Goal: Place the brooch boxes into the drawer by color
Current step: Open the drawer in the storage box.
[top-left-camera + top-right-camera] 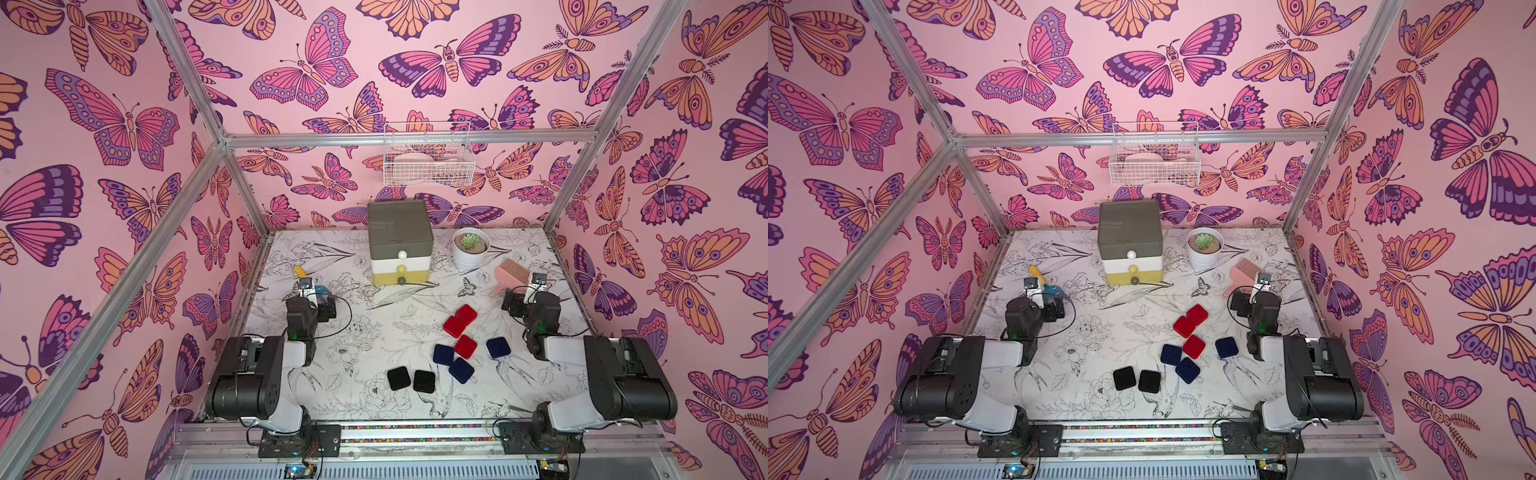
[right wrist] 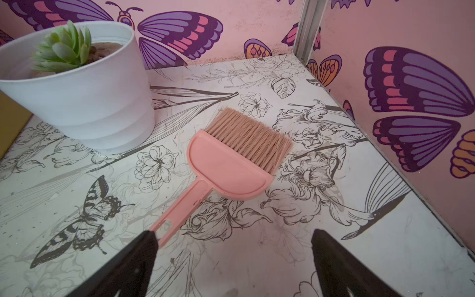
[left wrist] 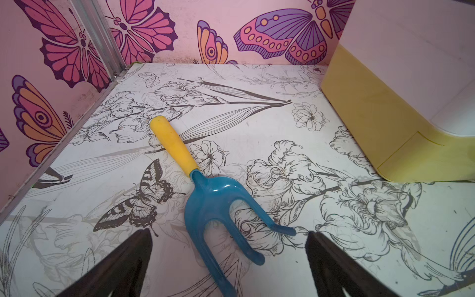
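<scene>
Nothing is yet sorted: 8 brooch boxes (image 1: 465,347) lie on the table (image 1: 353,399), before the shut drawer (image 1: 400,245). The left gripper (image 3: 228,232) and right gripper (image 2: 234,232) are spread wide, empty. A tier must first be pulled open.

Too blurry to name the pale stuff in the wire basket (image 1: 428,168) above the drawer (image 1: 400,232). Left of the drawer, only bits of the fork (image 1: 300,272) seen past the left arm (image 1: 301,311). Right of it, brush (image 2: 226,167) handle tip lost behind a finger (image 2: 128,264) of the right gripper (image 2: 232,259).
</scene>
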Tool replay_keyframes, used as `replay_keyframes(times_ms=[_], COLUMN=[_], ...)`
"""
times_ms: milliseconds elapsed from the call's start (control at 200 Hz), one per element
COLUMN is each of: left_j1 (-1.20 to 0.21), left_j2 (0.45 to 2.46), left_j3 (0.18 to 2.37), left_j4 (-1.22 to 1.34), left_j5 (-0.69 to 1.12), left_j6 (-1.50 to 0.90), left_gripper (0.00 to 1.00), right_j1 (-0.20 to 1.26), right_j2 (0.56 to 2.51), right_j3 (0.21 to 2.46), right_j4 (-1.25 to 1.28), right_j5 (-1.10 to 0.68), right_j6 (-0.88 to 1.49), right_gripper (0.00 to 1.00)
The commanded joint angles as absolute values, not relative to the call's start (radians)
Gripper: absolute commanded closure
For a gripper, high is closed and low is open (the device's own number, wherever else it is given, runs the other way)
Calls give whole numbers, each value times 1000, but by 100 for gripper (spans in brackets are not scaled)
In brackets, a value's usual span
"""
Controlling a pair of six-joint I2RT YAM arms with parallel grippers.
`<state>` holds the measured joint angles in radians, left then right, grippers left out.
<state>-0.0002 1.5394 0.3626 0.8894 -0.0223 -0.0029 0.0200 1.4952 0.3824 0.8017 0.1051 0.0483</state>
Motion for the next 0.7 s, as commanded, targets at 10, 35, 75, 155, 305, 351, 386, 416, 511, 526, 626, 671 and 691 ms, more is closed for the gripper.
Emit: replay_keyframes(times_ms=[10, 35, 75, 155, 305, 351, 386, 416, 511, 526, 626, 671, 691], left_j1=[5, 5, 5, 5, 5, 5, 5, 5, 3, 3, 5, 7, 15], left_j2=[1547, 1547, 1547, 1546, 1546, 1547, 1547, 1546, 1547, 1547, 1547, 1547, 1546], left_j3=[373, 373, 372, 373, 373, 373, 373, 373, 373, 373, 374, 378, 378], left_j4=[900, 900, 900, 900, 899, 900, 900, 900, 900, 900, 900, 892, 888], left_j5=[-17, -17, -17, -17, -17, -17, -17, -17, -20, -20, -18, -14, -4], left_j6=[8, 7, 7, 7, 6, 7, 7, 7, 6, 7, 7, 0, -5], left_gripper=[0, 0, 0, 0, 0, 0, 0, 0, 0, 0, 0, 0, 0], right_j1=[15, 15, 15, 15, 15, 15, 15, 15, 15, 15, 15, 15, 15], right_j2=[1507, 1508, 1508, 1507, 1507, 1507, 1507, 1506, 1506, 1506, 1506, 1506, 1506], right_j3=[399, 399, 399, 399, 399, 399, 399, 399, 399, 399, 400, 400, 400], right_j4=[819, 819, 819, 819, 819, 819, 820, 819, 819, 819, 819, 818, 818], right_j5=[114, 114, 114, 114, 114, 114, 114, 114, 114, 114, 114, 114, 114], right_j6=[51, 50, 50, 51, 50, 50, 51, 50, 51, 51, 50, 50, 50], right_gripper=[1, 1, 1, 1, 1, 1, 1, 1, 1, 1, 1, 1, 1])
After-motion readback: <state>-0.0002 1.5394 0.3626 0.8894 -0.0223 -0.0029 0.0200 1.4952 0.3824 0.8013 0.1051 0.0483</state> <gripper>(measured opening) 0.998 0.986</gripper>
